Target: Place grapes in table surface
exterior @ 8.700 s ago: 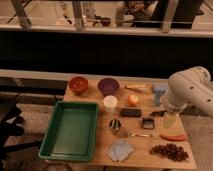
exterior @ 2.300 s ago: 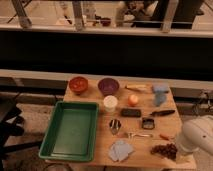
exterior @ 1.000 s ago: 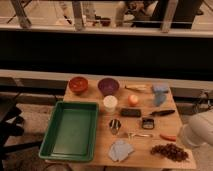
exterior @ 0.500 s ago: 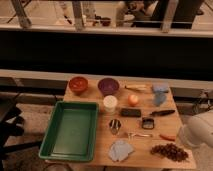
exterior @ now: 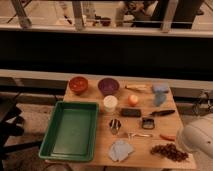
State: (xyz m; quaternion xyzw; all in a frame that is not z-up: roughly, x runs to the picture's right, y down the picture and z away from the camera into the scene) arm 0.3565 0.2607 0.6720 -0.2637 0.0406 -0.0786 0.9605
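A light wooden table (exterior: pixel 142 152) seen from above. The grapes (exterior: pixel 170 151), a dark reddish bunch, lie flat on the table near its front right corner, with a thin red chilli (exterior: pixel 167 137) just behind them. A white robot arm (exterior: pixel 198 137) bulges in at the right edge, just beside the grapes. The gripper is hidden behind that arm, so its state cannot be told. A green tray (exterior: pixel 70 130) fills the left side.
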